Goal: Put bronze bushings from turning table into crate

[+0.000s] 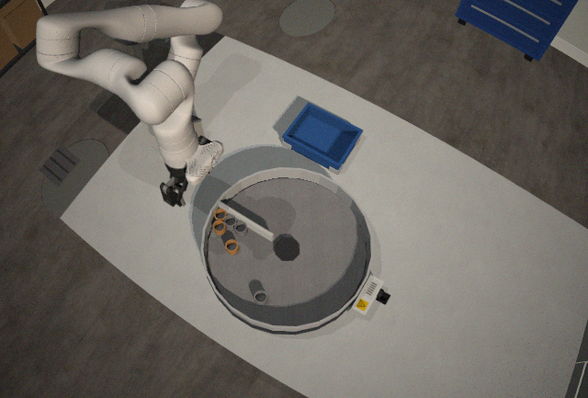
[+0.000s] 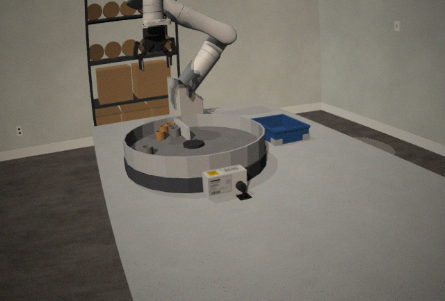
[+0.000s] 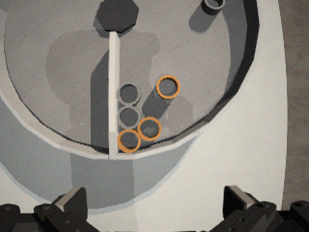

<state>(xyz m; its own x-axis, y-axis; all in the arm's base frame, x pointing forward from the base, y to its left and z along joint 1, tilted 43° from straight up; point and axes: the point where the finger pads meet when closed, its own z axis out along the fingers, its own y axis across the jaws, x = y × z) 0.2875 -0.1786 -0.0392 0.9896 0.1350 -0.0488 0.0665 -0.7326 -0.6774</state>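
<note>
Blue crate (image 1: 322, 134) on counter (image 1: 451, 260), nothing inside; three bronze bushings (image 1: 231, 246) and three steel bushings (image 1: 260, 296) on turning table (image 1: 322, 222).

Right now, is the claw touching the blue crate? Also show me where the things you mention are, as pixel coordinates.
Apart. The top view shows the claw (image 1: 175, 194) (image 2: 155, 67) (image 3: 154, 203) well clear of the crate (image 1: 310, 136) (image 2: 287, 133), bare tabletop between.
</note>
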